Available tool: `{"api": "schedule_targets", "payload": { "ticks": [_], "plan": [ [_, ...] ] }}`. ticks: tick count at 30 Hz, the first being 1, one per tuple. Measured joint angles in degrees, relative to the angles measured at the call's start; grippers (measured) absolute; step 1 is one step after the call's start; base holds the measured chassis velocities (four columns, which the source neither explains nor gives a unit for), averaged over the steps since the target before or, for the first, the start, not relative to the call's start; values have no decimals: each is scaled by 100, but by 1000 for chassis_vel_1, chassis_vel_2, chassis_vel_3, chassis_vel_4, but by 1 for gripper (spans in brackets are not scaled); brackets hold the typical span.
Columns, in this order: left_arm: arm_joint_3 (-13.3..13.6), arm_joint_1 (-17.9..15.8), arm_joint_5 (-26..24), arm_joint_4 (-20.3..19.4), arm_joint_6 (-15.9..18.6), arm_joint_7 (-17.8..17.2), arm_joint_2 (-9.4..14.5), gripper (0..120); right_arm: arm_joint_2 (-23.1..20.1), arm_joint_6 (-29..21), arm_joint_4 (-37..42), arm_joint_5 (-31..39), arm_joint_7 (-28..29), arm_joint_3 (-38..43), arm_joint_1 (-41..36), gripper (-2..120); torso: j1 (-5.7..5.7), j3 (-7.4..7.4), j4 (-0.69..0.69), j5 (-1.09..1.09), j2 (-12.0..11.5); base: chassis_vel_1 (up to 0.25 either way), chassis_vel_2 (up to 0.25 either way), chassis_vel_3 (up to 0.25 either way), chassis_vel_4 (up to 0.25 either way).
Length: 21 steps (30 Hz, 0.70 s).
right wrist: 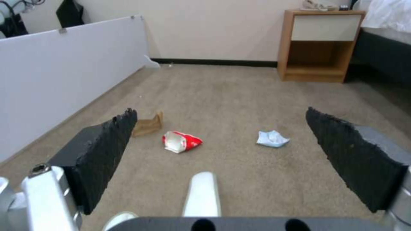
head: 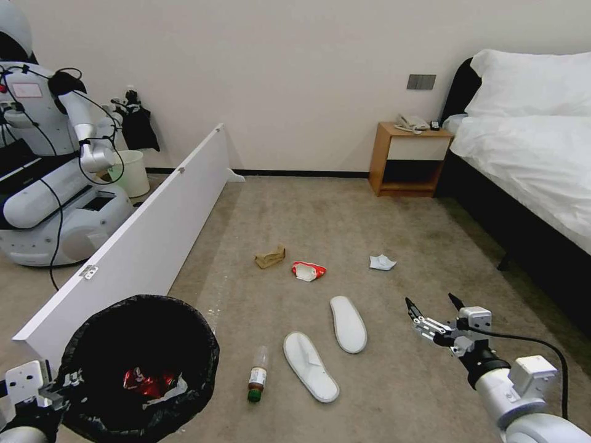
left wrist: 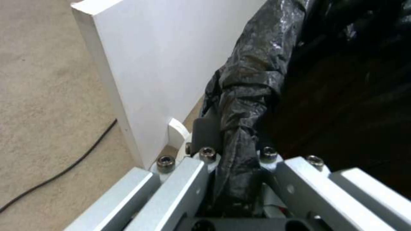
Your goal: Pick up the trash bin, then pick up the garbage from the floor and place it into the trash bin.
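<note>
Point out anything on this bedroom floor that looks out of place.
Litter is strewn over the carpet: a brown paper scrap, a red-white packet, a crumpled pale tissue, two white slippers lying apart, and a green-capped bottle on its side beside the trash bin.

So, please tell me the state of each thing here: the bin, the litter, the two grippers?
trash bin: held by its rim, crushed red can inside
left gripper: shut on the bin's bag-covered rim
right gripper: open, above the carpet
two slippers: lying on the floor
bottle: on its side
red-white packet: crumpled on the floor
</note>
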Motion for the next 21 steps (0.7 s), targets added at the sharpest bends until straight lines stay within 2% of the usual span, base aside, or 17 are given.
{"api": "schedule_targets", "payload": {
  "ticks": [21],
  "plan": [
    [51, -61, -38, -11, 6, 4, -2, 2, -56, -3, -165, -32, -153, 21, 6, 100, 0, 0, 2, 0, 0, 0, 0, 0, 0]
  ]
}}
